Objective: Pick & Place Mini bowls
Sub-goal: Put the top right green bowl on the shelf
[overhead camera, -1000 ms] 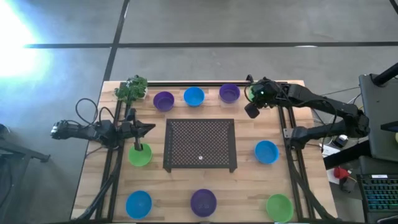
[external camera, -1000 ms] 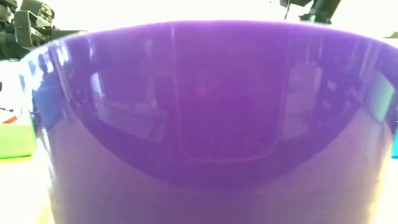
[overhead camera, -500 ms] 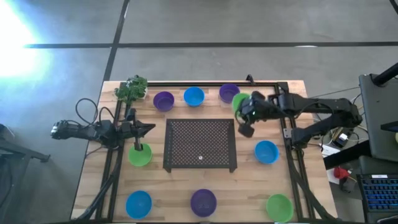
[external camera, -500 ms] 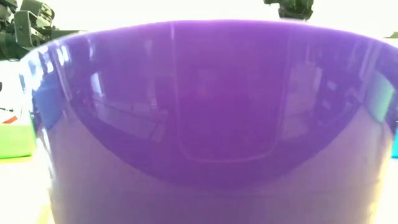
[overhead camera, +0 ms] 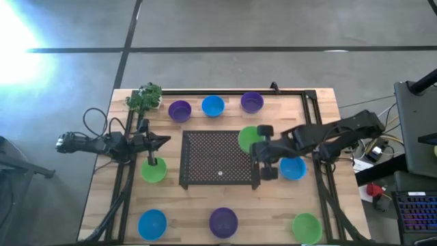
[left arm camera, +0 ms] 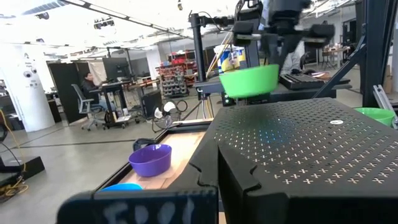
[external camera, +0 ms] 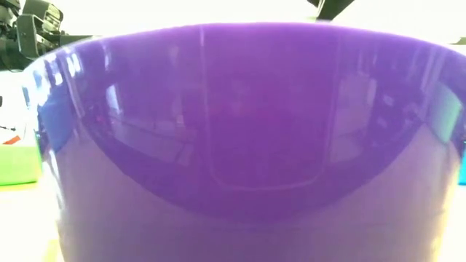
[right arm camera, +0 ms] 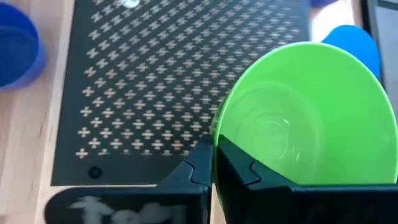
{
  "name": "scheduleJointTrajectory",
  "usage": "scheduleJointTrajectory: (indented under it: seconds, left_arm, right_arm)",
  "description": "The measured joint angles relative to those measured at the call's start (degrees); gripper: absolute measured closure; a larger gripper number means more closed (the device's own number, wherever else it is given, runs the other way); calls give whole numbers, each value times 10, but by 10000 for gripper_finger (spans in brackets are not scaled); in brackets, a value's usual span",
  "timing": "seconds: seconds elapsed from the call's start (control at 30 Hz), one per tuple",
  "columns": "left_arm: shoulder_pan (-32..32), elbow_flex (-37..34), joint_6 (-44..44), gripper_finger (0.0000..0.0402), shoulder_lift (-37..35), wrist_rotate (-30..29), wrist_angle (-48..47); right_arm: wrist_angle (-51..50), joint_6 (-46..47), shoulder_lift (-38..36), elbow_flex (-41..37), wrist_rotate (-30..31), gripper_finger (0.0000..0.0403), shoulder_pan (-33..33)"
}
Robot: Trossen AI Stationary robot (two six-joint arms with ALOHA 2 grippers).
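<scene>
My right gripper [overhead camera: 255, 146] is shut on a lime green mini bowl [overhead camera: 248, 138], held above the far right corner of the black mesh mat [overhead camera: 220, 158]. The left wrist view shows this bowl [left arm camera: 249, 81] hanging clear of the mat. Other mini bowls rest on their bases: purple [overhead camera: 179, 110], blue [overhead camera: 213, 105] and purple [overhead camera: 252, 102] in the far row, and blue [overhead camera: 293, 168] to the mat's right. In the near row are blue [overhead camera: 152, 223], purple [overhead camera: 223, 221] and green [overhead camera: 306, 227]. My left gripper [overhead camera: 162, 141] waits shut, just far of a green bowl [overhead camera: 153, 170]. My right gripper holds the green bowl by its rim [right arm camera: 217, 140] on the side nearest the wrist. One finger [right arm camera: 239, 171] is inside the bowl and the other outside. The fingers come slanting down from the table's right. The bowl is lifted clear, mouth up, slightly tilted.
A small leafy plant [overhead camera: 145, 98] stands at the far left corner. Black frame rails run along the left, right and far sides of the table. The near purple bowl [external camera: 233, 145] fills the low view. Bare wood lies between the mat and the near row.
My right gripper has carried the green bowl from the table's far right corner toward the near and left edges. It now hangs over the mat's far right corner. The left arm has kept still.
</scene>
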Motion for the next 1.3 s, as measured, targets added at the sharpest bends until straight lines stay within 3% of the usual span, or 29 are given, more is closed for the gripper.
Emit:
scheduleJointTrajectory:
  seconds: [0.4,1.3]
  left_arm:
    - [0,0,1,402,0,0,0]
    - [0,0,0,402,0,0,0]
  right_arm:
    - [3,0,58,3,4,394,35]
    - [17,-2,44,9,-22,394,60]
